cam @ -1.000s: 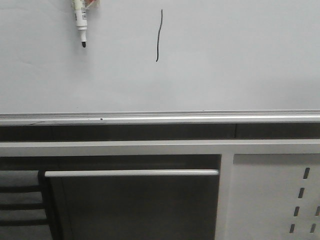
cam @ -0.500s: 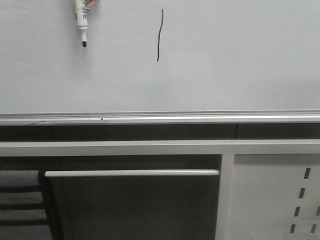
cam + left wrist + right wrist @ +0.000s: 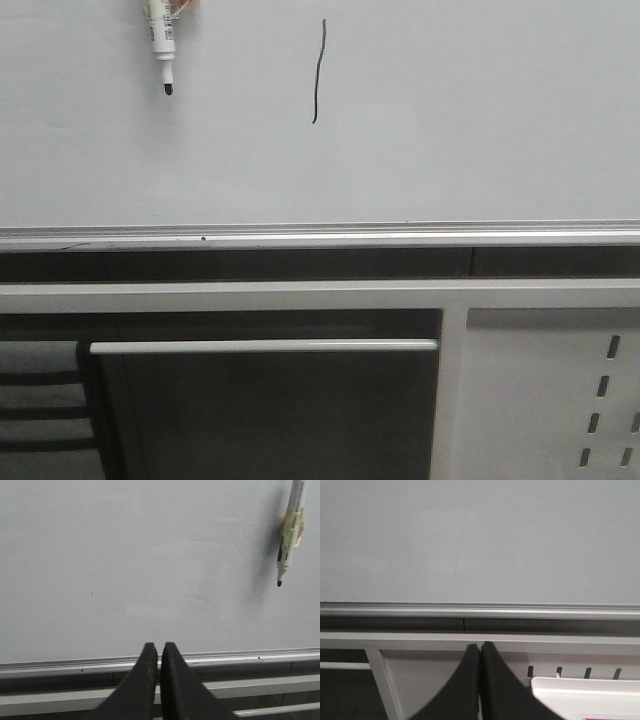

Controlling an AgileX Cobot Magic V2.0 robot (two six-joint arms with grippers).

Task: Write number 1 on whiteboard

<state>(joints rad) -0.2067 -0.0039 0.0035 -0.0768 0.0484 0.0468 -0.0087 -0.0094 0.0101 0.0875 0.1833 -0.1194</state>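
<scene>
Sitting on the whiteboard (image 3: 450, 120) in the front view is the number 1 (image 3: 318, 72), a thin, slightly curved black stroke near the top, a bit left of centre and well above the silver rail (image 3: 320, 236). A marker pen (image 3: 161, 45) is hanging off to the left of the stroke, apart from it, tip pointing down; what's holding it isn't visible. The left gripper (image 3: 158, 650) is showing fingers pressed together with nothing between them, hovering in front of the rail with the pen up by the board. The right gripper (image 3: 480, 649) is likewise pinched closed and empty, pointing at the frame below the board, with a perforated white panel (image 3: 560, 400) and a white tray (image 3: 585, 697) nearby.
</scene>
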